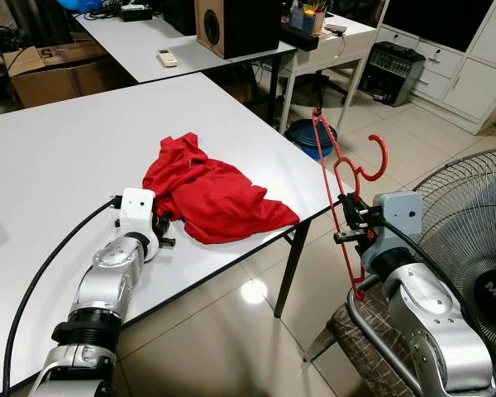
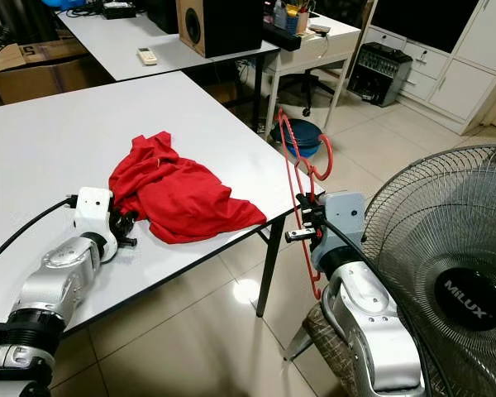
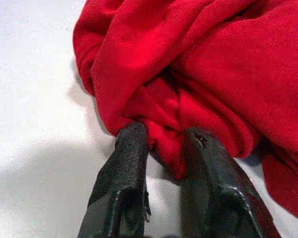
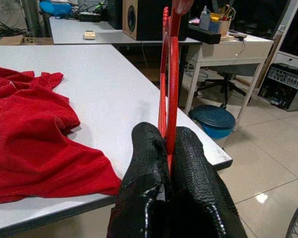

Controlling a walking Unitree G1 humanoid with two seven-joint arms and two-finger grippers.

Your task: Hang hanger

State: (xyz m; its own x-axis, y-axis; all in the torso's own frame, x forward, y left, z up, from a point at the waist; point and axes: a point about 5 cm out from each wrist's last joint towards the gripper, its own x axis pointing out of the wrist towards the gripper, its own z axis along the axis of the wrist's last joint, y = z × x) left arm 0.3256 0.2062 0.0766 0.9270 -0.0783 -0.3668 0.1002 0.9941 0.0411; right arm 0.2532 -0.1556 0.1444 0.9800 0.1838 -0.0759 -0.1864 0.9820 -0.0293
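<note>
On the white, smooth-topped bench (image 1: pixel 74 157) lies a crumpled red fabric garment (image 1: pixel 211 194), soft and folded into thick ridges, near the bench's right edge. Beside the bench, at far right, stands a round wire-grille fan (image 2: pixel 446 273). Off the bench edge, the right gripper (image 1: pixel 353 223) holds a thin red hanger (image 1: pixel 339 178) upright in the air, hook curving to the right; its 2 black textured fingers (image 4: pixel 149 153) are clamped together on the hanger's bars. Left gripper (image 3: pixel 161 148) rests on the bench at the garment's near-left edge; its 2 fingers (image 3: pixel 126 163) are slightly apart, pinching a fold of red cloth.
</note>
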